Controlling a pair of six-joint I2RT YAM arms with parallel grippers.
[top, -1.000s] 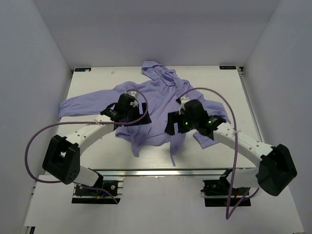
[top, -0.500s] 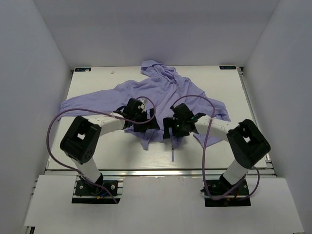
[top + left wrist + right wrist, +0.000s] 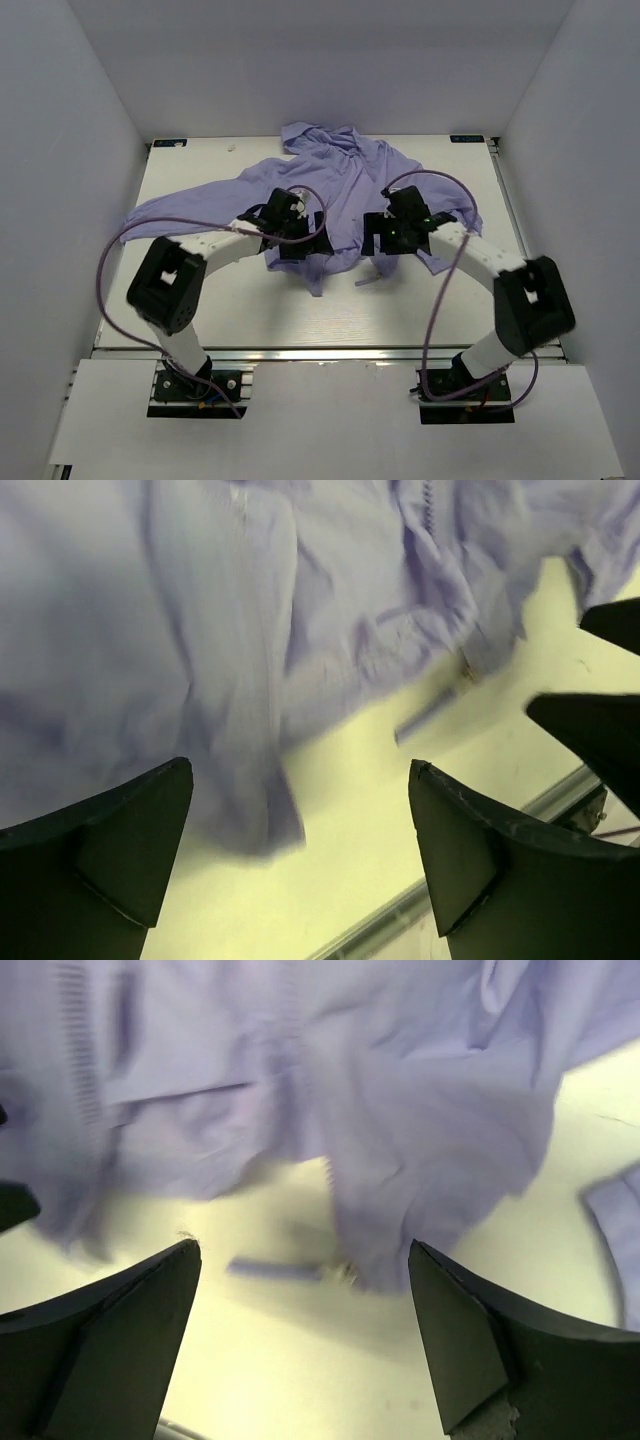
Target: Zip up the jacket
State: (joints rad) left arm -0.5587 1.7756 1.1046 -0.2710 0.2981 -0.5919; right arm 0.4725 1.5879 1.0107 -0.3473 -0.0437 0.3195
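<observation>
**Top view.** The jacket (image 3: 345, 185) lies mid-desk (image 3: 200, 310) with its long axis on 12–6: hood at 12 o'clock, hem at 6, one sleeve trailing to 9. The left pincer (image 3: 297, 243) and right pincer (image 3: 384, 238) are over the hem; how far open they are can't be read here.

**Left wrist.** Left pincer (image 3: 300, 780) is spread wide and holds nothing. Blurred jacket hem (image 3: 200, 610) at 12.

**Right wrist.** Right pincer (image 3: 305, 1255) is likewise spread wide and empty. Jacket hem (image 3: 300, 1090) at 12.

**Handling (judged).** Thin, light, limp cloth, likely to bunch and slide. Pinch the hem on either side of the zipper's lower end.
</observation>
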